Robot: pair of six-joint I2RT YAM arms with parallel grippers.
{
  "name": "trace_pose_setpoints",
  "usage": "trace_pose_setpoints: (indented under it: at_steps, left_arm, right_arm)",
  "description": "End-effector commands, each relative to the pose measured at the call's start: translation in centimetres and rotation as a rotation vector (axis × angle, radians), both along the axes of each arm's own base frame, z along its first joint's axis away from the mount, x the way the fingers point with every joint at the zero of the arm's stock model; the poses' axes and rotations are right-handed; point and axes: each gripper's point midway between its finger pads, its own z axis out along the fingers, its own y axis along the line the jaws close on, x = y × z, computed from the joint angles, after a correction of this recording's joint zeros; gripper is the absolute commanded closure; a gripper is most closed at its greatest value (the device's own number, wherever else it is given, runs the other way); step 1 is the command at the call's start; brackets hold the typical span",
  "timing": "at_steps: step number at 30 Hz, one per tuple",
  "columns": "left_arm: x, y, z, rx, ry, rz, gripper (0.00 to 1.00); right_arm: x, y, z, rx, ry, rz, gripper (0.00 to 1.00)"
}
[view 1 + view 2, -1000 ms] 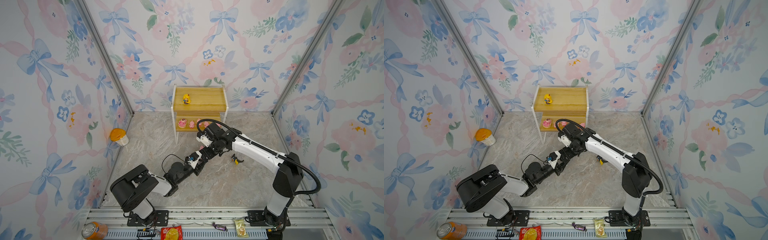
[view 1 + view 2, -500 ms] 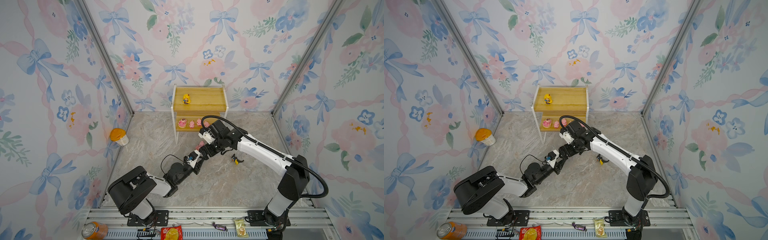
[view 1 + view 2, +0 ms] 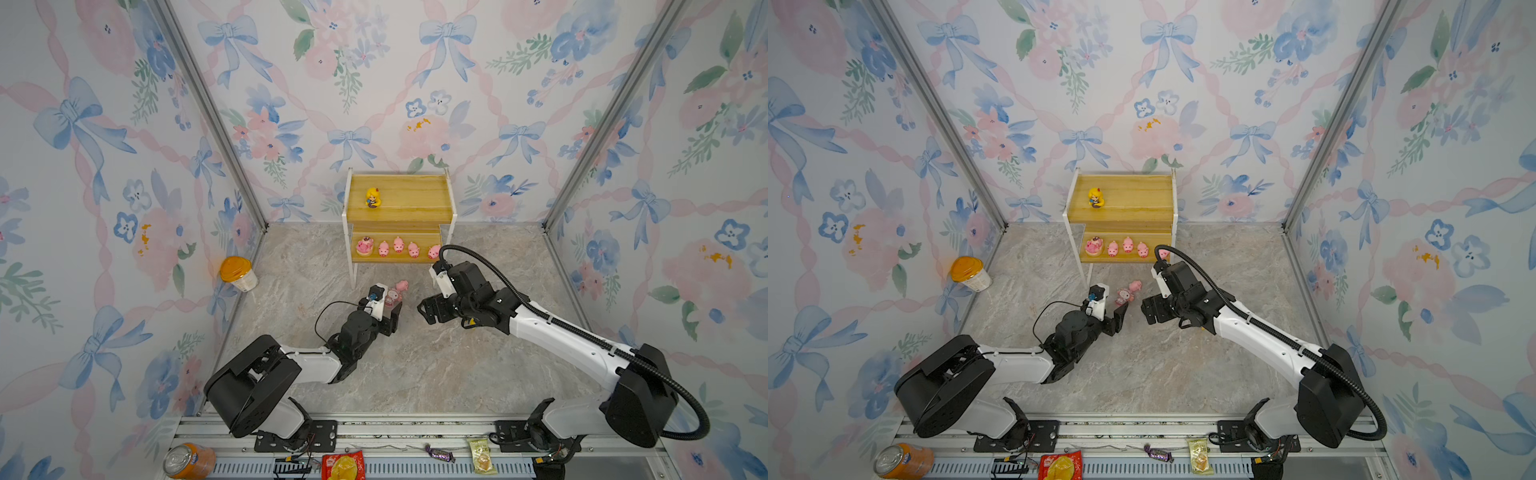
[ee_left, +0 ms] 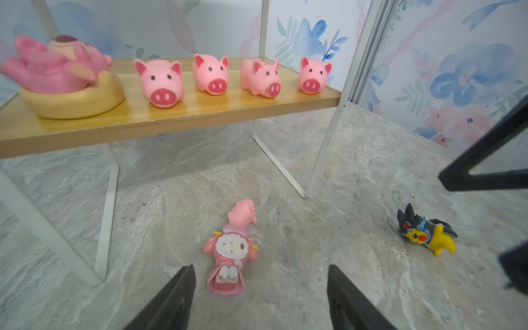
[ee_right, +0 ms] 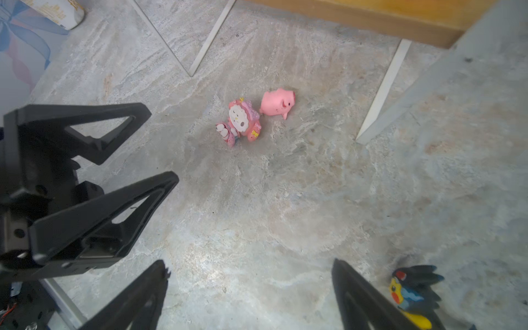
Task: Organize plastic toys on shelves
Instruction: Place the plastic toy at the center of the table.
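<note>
Your two grippers have pulled apart since a second ago. Then they were nose to nose over the middle of the worktop [image 3: 415, 374]; now bare marble shows between them.

The left gripper [image 4: 260, 274] has its jaws spread wide and holds nothing. The pink hooded figure [image 4: 230, 251] lies on its back just ahead of the fingertips, touching neither. A loose pig [image 4: 242, 213] lies tipped over just beside the figure's head. Both are near the front legs of the shelves [image 4: 200, 120], toward the worktop's back edge.

The right gripper [image 5: 251, 264] is also wide open and empty, and it hangs well apart from that pair. The black-and-yellow creature [image 5: 414, 288] lies on its side closer to this gripper, toward the worktop's right edge.

Four small pigs and the pig on round base [image 4: 63, 77] fill the lower board to its right end. The yellow-haired doll [image 3: 372, 197] stands alone on the upper one.

So, as I read it, three toys remain to be shelved — and the upper board is where you have room. The figure lies flat, so expect to grip it across the body.
</note>
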Motion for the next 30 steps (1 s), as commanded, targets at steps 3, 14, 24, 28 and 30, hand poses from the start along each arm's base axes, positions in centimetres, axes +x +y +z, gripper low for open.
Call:
trace_pose_setpoints:
  at_steps: [3, 14, 24, 28, 30]
  left_arm:
    - [2.3, -0.6, -4.7, 0.186, 0.246, 0.029, 0.27]
    - [5.7, -0.6, -6.7, 0.359, 0.398, 0.080, 0.27]
    - [5.4, 0.8, -6.4, 0.320, 0.477, 0.094, 0.25]
    - [4.9, 1.0, -6.8, 0.293, 0.530, 0.076, 0.25]
    - [4.8, 1.1, -7.3, 0.290, 0.561, 0.069, 0.25]
  right_arm:
    - [0.4, -1.1, 1.3, 0.034, -0.120, -0.038, 0.08]
    - [-0.9, -2.6, 0.9, 0.020, -0.153, 0.004, 0.08]
    - [-0.9, -3.1, 0.8, 0.019, -0.177, -0.007, 0.08]
    - [-0.9, -3.4, 0.4, 0.006, -0.191, -0.023, 0.08]
    - [-1.0, -3.6, 0.3, 0.000, -0.207, -0.027, 0.08]
